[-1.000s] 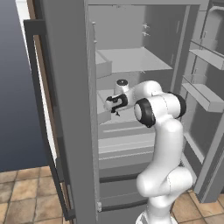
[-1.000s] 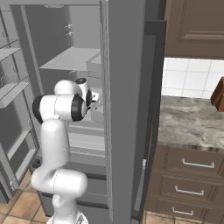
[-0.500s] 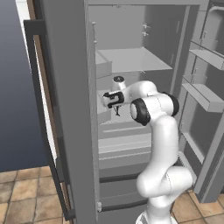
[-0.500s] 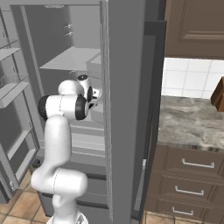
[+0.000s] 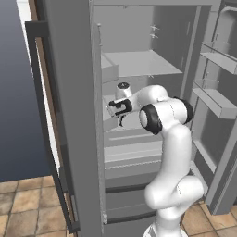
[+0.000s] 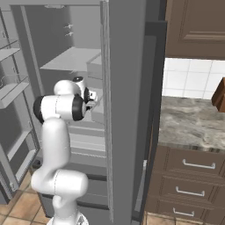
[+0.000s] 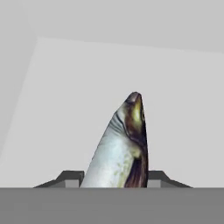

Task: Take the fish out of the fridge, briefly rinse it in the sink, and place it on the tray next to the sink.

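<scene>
Inside the open fridge, on a pale shelf, the fish is clamped between the tips of the gripper — grasped, it seems. It should be lifted gently, then drawn straight back clear of the door edge on the left.

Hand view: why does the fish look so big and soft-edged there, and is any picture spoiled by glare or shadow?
Hand view: the fish sits right at the lens, so it looms large and slightly blurred. Left and right base views: flat, even light inside the fridge, soft shading, no glare.
</scene>
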